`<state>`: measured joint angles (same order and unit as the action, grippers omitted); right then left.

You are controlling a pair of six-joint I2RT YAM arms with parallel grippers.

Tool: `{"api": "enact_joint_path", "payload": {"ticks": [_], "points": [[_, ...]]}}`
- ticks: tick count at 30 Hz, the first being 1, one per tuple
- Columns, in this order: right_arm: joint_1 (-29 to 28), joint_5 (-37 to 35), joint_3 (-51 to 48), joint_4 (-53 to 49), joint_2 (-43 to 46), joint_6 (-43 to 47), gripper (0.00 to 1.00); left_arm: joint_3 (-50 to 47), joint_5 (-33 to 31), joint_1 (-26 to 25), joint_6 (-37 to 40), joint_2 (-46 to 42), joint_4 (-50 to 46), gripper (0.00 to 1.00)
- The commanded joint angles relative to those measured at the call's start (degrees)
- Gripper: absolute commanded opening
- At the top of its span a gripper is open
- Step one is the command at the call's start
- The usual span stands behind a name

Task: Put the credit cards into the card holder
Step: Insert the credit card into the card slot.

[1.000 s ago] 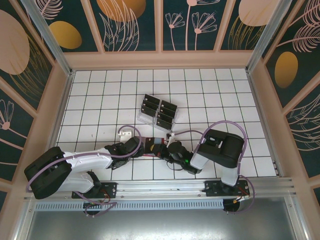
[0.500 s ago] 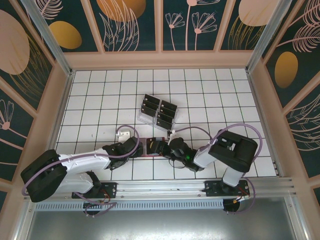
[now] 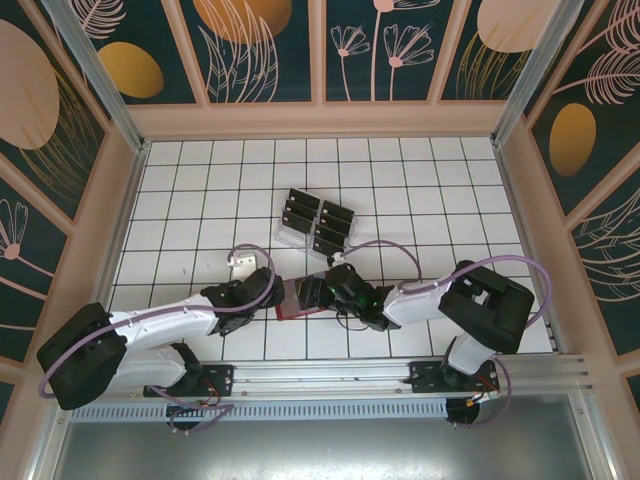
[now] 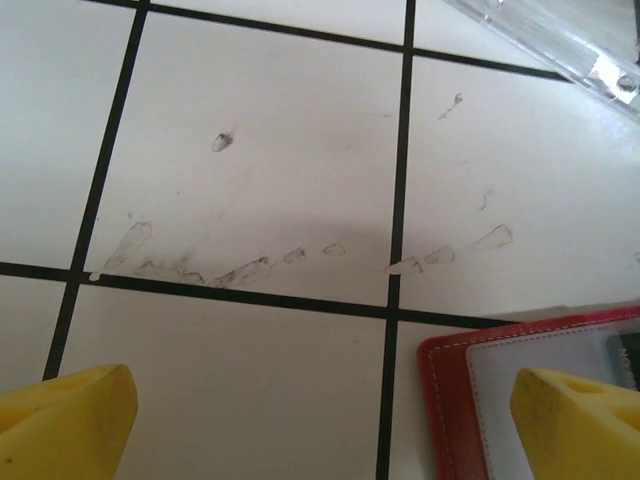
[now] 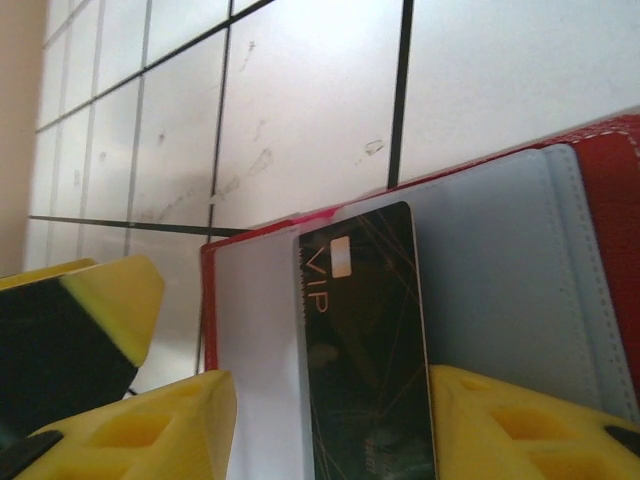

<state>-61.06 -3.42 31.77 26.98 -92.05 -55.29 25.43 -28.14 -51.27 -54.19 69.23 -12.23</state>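
Note:
The card holder [image 3: 292,300] lies open on the tiles between both grippers, red with grey-blue pockets [image 5: 500,250]. A dark credit card [image 5: 365,350] marked VIP lies on it, its left edge tucked under a pale pocket. My right gripper [image 5: 330,385] is open, its yellow fingers [image 5: 150,430] on either side of that card, with a gap on the left. My left gripper [image 4: 320,430] is open wide over the holder's left corner [image 4: 450,400]; one of its fingers [image 4: 575,420] hangs above the red rim. Several more credit cards [image 3: 313,222] stand in a clear rack.
The clear plastic rack [image 4: 560,40] sits just beyond the wallet, about two tiles further back. The left gripper's black and yellow finger [image 5: 80,330] stands close beside the holder's left edge. Wooden walls [image 3: 120,200] ring the white tiled table.
My right gripper has opened and let go of the card, which now lies in the holder. The right arm's elbow has swung out to the right, and the left gripper has spread slightly wider.

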Motion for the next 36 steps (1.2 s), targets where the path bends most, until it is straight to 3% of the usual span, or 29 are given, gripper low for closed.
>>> {"api": "enact_joint_path", "payload": {"ticks": [1, 15, 26, 36], "points": [[0.41, -4.2, 3.34, -11.51, -0.31, 4.81, 0.53, -2.33, 0.22, 0.3, -1.91, -0.38, -0.9, 0.95], [-0.42, -2.31, 4.53, -9.64, -3.59, 5.55, 0.52, -3.98, 2.34, 0.33, -1.99, 4.83, 3.32, 0.93], [-2.65, -1.24, 6.35, -7.62, -5.71, 3.89, 0.52, -1.91, -0.05, 0.36, -0.6, 7.37, 5.17, 0.93], [-2.32, -6.88, 4.98, -13.1, -0.09, 4.02, 0.56, 1.81, -0.49, 4.87, 5.01, 10.38, 7.66, 0.94]]}}
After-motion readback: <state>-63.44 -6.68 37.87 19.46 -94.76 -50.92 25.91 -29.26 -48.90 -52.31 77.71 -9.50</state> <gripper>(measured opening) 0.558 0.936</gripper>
